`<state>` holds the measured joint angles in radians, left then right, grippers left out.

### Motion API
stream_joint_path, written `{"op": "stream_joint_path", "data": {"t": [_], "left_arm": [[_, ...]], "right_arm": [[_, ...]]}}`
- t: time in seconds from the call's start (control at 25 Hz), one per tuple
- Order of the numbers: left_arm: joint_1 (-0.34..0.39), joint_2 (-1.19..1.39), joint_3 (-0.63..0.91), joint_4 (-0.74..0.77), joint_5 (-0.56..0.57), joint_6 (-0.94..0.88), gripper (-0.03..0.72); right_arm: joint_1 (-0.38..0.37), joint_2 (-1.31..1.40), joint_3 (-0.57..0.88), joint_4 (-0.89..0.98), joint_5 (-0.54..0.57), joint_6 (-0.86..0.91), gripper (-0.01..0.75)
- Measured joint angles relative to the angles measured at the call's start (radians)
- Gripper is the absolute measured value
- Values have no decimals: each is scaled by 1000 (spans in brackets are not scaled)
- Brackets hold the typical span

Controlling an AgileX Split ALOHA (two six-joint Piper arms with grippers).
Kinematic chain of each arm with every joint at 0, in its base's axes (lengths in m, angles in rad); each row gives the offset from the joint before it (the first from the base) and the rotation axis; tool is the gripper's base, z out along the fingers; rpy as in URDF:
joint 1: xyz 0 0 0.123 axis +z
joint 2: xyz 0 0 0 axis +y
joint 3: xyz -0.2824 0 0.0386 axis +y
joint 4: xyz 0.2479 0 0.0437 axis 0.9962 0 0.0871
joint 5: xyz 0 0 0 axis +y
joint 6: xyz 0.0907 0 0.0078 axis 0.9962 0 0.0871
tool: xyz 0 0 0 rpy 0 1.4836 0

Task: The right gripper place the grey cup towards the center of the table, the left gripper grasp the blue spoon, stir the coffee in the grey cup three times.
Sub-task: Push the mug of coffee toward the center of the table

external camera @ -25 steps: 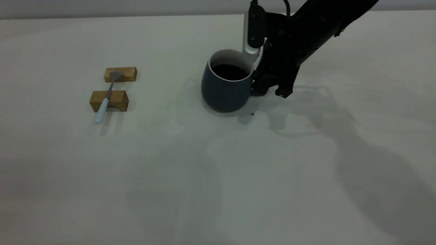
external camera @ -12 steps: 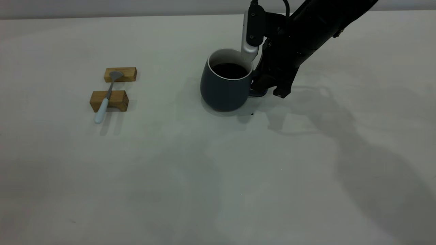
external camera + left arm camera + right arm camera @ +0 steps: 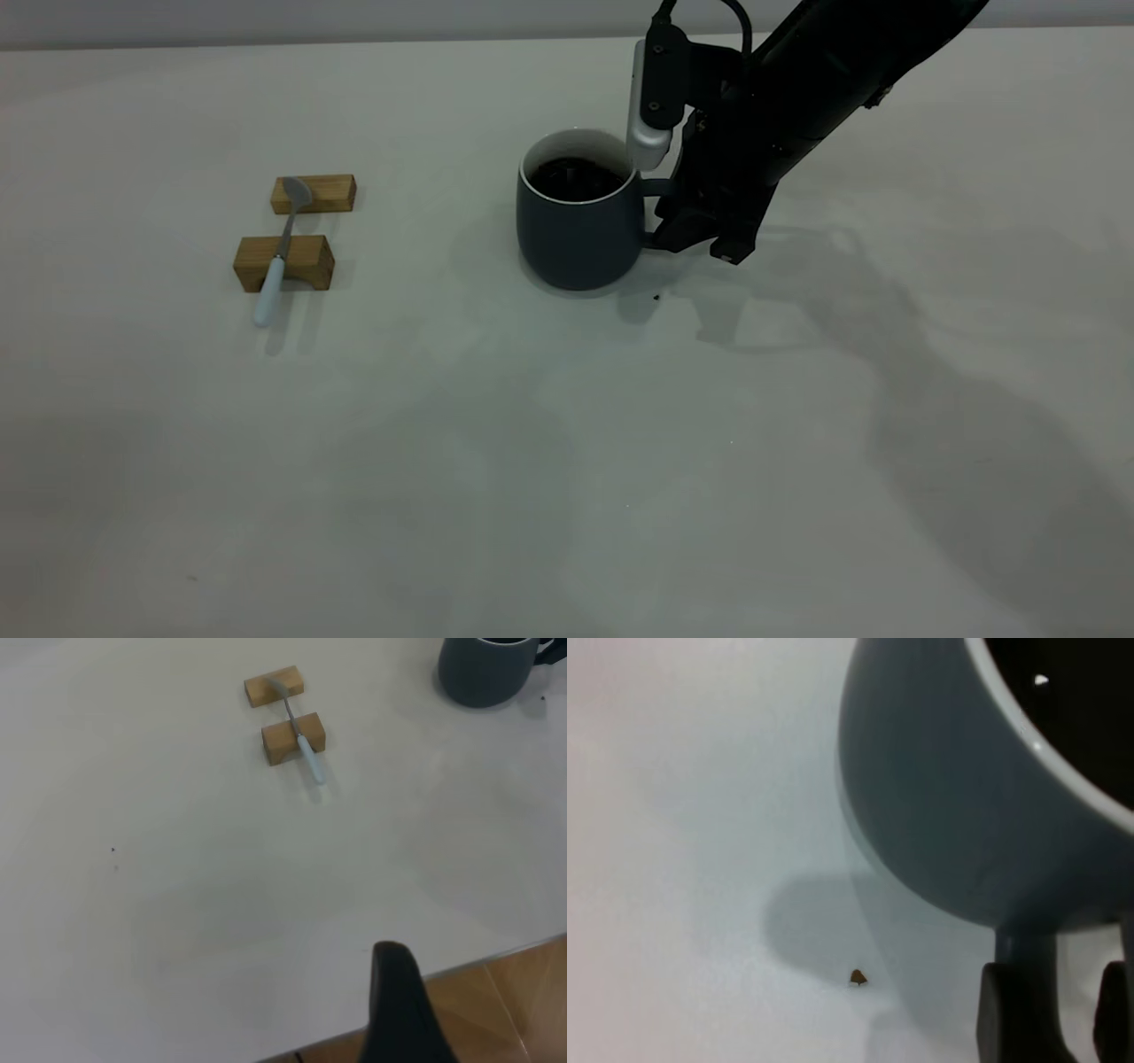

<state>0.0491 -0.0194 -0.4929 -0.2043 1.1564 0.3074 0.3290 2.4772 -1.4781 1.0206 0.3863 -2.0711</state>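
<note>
The grey cup (image 3: 576,235) stands upright on the table (image 3: 532,443) a little right of the middle, with dark coffee (image 3: 576,177) in it. My right gripper (image 3: 673,217) is at the cup's right side, part open around its loop handle (image 3: 1026,943). The blue spoon (image 3: 282,244) lies across two tan wooden blocks at the left, its pale handle toward the front. In the left wrist view the blue spoon (image 3: 299,731) and the grey cup (image 3: 487,673) are far off. My left gripper (image 3: 400,1010) shows only as a dark shape above the table's edge, well away from the spoon.
The two wooden blocks (image 3: 313,193) (image 3: 283,263) sit one behind the other. A tiny dark speck (image 3: 656,298) lies just right of the cup's base. Wooden floor (image 3: 496,1001) shows beyond the table edge in the left wrist view.
The cup has gone from tilted to upright and shifted slightly left with my right gripper. The spoon has turned slightly on the blocks, which have not moved.
</note>
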Motion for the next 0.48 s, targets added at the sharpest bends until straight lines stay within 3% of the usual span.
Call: {"op": "stream_joint_path", "data": {"t": [0.12,0.48], "left_arm": [[0,0,0,0,0,0,533],[0,0,0,0,0,0,533]], "right_arm": [[0,-10,0,-3,0,27,304],[-29,-53,0,-35,29,206,561]]}}
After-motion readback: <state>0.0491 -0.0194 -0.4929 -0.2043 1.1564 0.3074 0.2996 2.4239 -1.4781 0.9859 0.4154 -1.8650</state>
